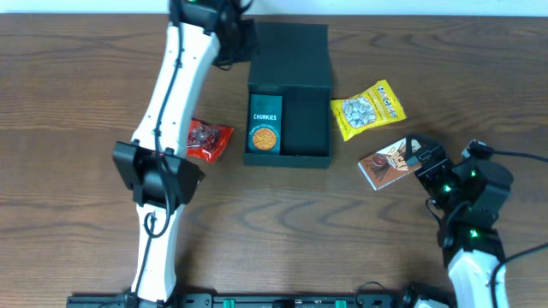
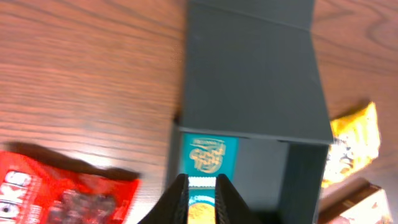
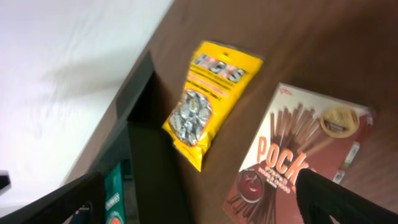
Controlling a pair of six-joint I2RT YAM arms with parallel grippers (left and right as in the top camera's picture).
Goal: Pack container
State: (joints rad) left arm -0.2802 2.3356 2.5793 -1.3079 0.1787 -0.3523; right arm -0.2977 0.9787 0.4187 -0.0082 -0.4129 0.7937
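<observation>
Two arms are at the wooden table (image 1: 68, 103), one to each side of the work area. Container (image 1: 288, 159): a dark teal-green box, stands mid-table toward the far edge, with its hinged lid (image 1: 291, 51) open and folded back away from the robot. One item is inside: a teal cookie packet (image 1: 264, 127) lying flat in the left half of the container, label up. The right half shows only the dark floor. Three items lie outside on the table. A red packet (image 1: 208, 139) is just beside the container's near left corner. A yellow packet (image 1: 368, 109) is just beside its right wall. A brown Pocky box (image 1: 385, 164) lies nearer the robot and to the right, apart from the container. Left gripper (image 1: 233, 38): seen from overhead at the far left corner of the container, beside the lid. In the left wrist view its fingers (image 2: 177, 199) are parted by only a narrow gap and grip nothing, and the cookie packet shows through the gap beyond them. Right gripper (image 1: 417, 156): well above the table at the right end of the Pocky box. Its fingers (image 3: 348, 199) are spread wide and hold nothing. In the right wrist view the Pocky box and the yellow packet lie ahead of them. It cannot be determined whether a fingertip touches the Pocky box.
</observation>
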